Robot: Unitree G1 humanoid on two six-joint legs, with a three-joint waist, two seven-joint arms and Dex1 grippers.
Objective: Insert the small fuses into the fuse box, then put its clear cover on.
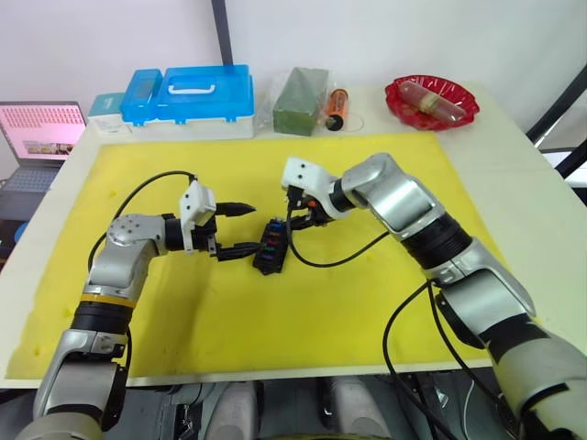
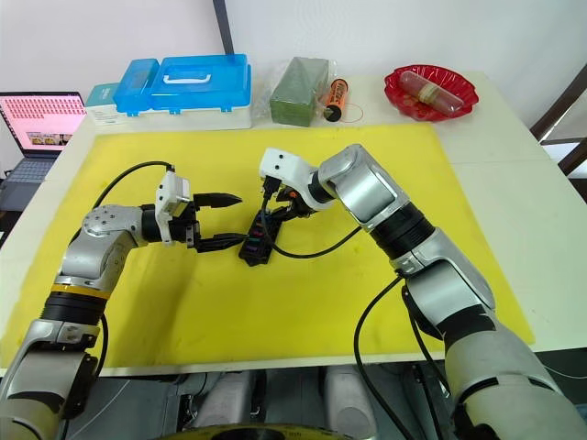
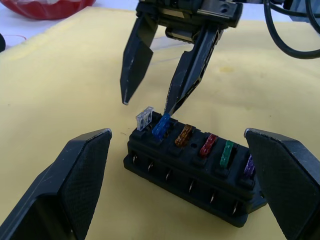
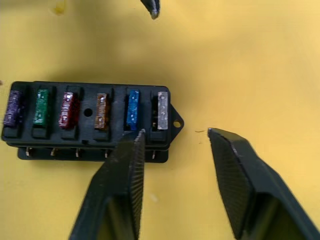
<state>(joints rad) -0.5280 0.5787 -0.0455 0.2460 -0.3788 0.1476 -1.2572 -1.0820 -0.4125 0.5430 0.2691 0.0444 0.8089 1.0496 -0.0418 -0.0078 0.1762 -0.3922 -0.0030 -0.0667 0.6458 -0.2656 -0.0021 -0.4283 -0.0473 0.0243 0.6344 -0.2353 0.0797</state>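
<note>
fuse box (image 1: 271, 246) mid yellow mat (image 1: 367, 302), six small fuses (image 4: 102, 111) seated in its slots | right gripper (image 3: 150, 102) fingers apart, one tip touching blue fuse (image 3: 161, 126), clear fuse just beside | left gripper (image 1: 240, 229) fingers spread wide, flanking box, holding nothing

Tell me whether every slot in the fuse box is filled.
Filled: the fuse box shows six fuses in six slots, purple to clear; the clear fuse stands higher than the rest.
</note>
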